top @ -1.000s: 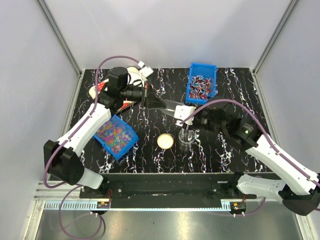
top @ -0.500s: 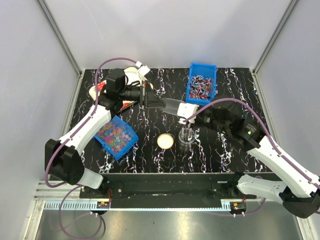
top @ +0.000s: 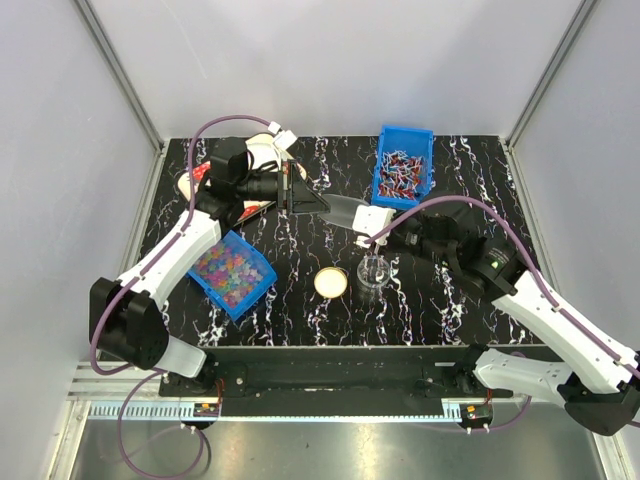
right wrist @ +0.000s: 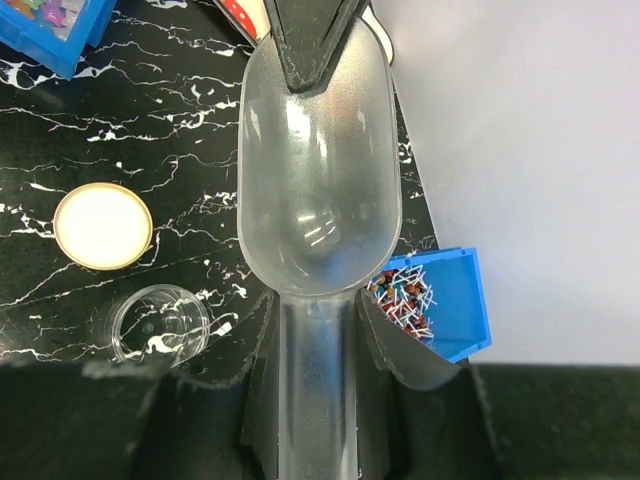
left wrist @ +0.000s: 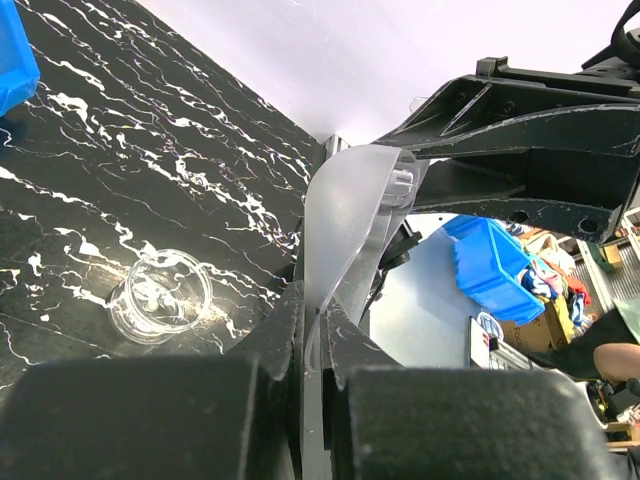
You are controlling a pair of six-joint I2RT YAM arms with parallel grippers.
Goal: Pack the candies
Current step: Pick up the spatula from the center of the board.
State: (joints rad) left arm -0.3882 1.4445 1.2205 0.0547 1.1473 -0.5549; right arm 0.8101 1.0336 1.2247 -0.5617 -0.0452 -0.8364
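1. The left arm's wrist sits slightly nearer the back-left corner than a second ago. The left gripper (left wrist: 315,340) stays clamped tight on the far lip of the clear scoop (right wrist: 320,180).
2. The scoop has barely shifted. It hangs in the air over the middle back of the table (top: 480,180), stretched between the two grippers.
3. The right gripper (right wrist: 317,300) has edged a little toward the back. Its fingers (right wrist: 262,330) press against both sides of the scoop's handle, so both arms hold the one tool.
4. The candies (top: 228,268) lie where they were, heaped in the left blue bin (top: 256,296).
5. The lid (top: 331,283), the clear jar (top: 373,272) and the right blue bin (top: 431,160) of wrapped sweets (top: 400,170) have not moved either.
6. Far left: red and white packaging (top: 198,178) crowds the back-left corner, near the table's left edge and just behind the left wrist.
7. The candy bin stands turned at an angle at the front left, partly under the left forearm and near the left edge.
8. Bare marble shows between that bin and the lid.
9. Centre: the lid and jar stand side by side, near each other but apart. The jar is just in front of the right gripper, and a bare strip runs between them and the front edge.
10. Right: the bin of wrapped sweets sits against the back edge. In front of it and to its right the tabletop is bare out to the right edge, crossed only by the right forearm above it.
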